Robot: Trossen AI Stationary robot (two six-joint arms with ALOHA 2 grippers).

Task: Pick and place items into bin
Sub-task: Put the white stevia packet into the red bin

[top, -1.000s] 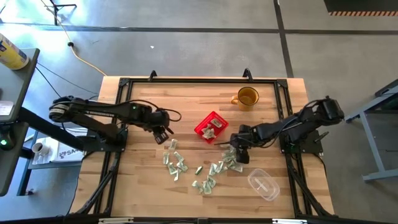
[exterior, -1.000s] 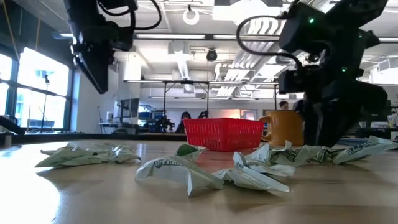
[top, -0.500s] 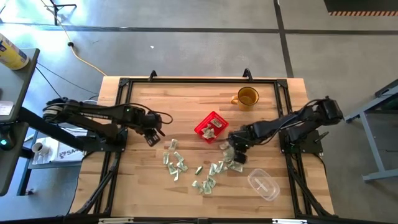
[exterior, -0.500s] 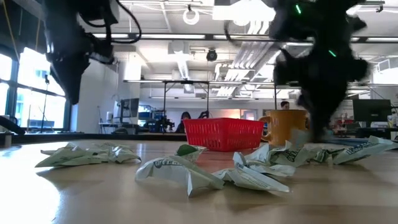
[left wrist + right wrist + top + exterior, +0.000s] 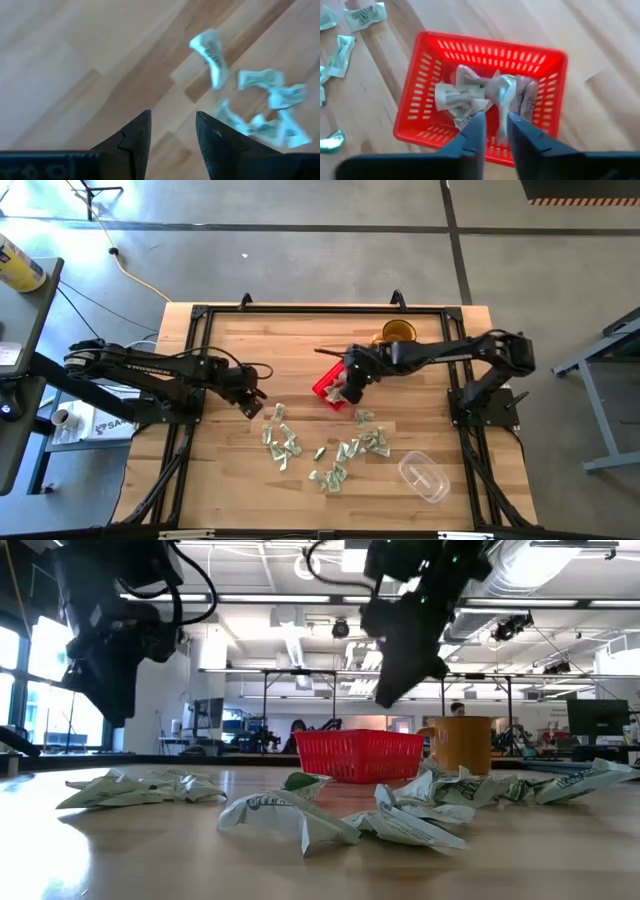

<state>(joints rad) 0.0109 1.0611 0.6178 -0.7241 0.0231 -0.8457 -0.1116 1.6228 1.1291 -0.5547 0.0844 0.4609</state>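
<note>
High view: right gripper sits over the red bin, left gripper idles beside the wrappers strewn on the table.

Right wrist view: fingers pinch one wrapper above the bin – drop step. Next: open, let it fall inside.

Left wrist view: jaws apart, nothing held.

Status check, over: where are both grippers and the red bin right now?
Right gripper over the red bin, fingers pinching a wrapped piece. Left gripper open, empty, beside the scattered pieces. Nothing blocking the bin.
</note>
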